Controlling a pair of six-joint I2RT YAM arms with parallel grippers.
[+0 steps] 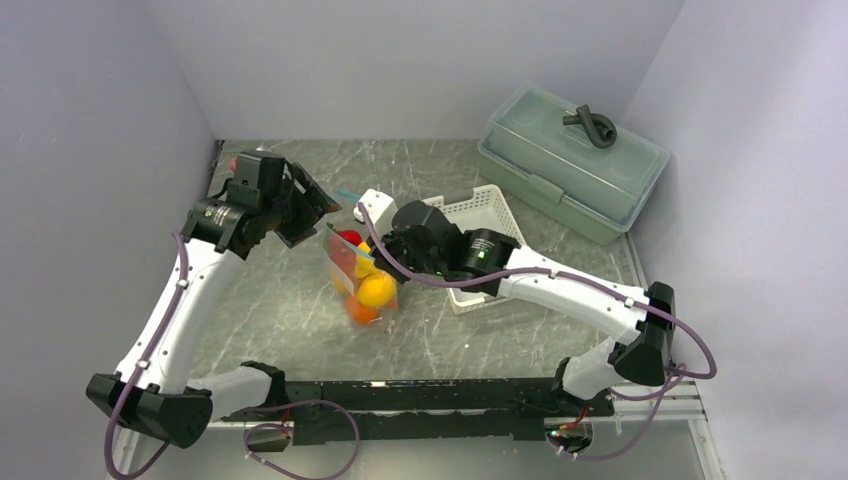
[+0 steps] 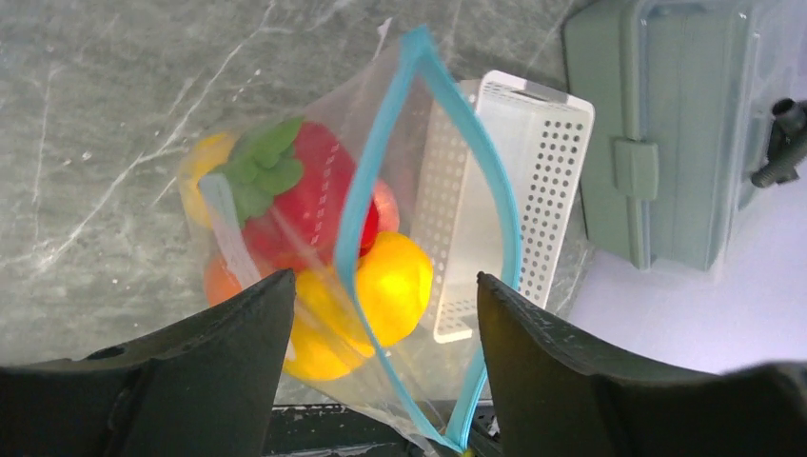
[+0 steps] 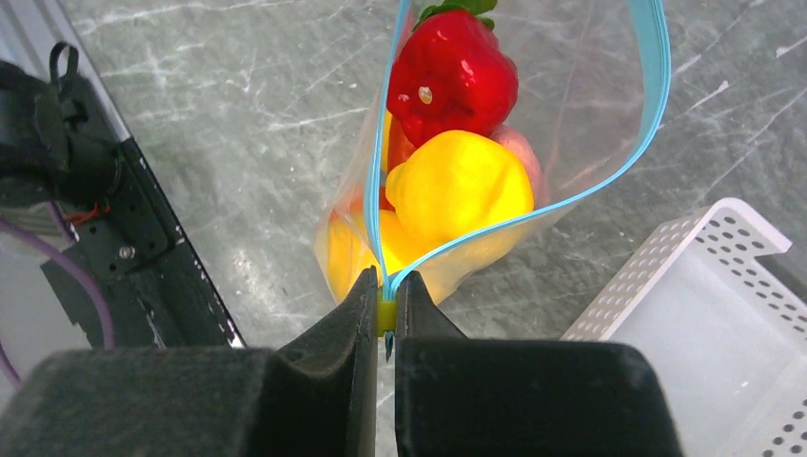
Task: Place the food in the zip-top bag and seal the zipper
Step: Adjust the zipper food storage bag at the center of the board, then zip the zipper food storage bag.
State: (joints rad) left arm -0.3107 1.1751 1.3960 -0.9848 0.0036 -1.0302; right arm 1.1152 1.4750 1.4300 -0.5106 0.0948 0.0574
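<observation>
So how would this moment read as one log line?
left gripper open | right gripper shut on zipper | food in zip-top bag | zipper unsealed

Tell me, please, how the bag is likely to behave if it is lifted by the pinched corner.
Probably floppy: the bag is thin film, and its zipper gapes in a loop. The food sits bunched at the bottom, so it would likely sag and swing from the right claw. The smooth plastic may slip.

I see bright, even, diffuse light from overhead in all three views, shadows soft and faint on the marble table (image 1: 280,310). The left wrist's dark fingers (image 2: 219,371) look slightly soft (close foreground); the clear zip-top bag (image 3: 590,114) carries mild sheen.
</observation>
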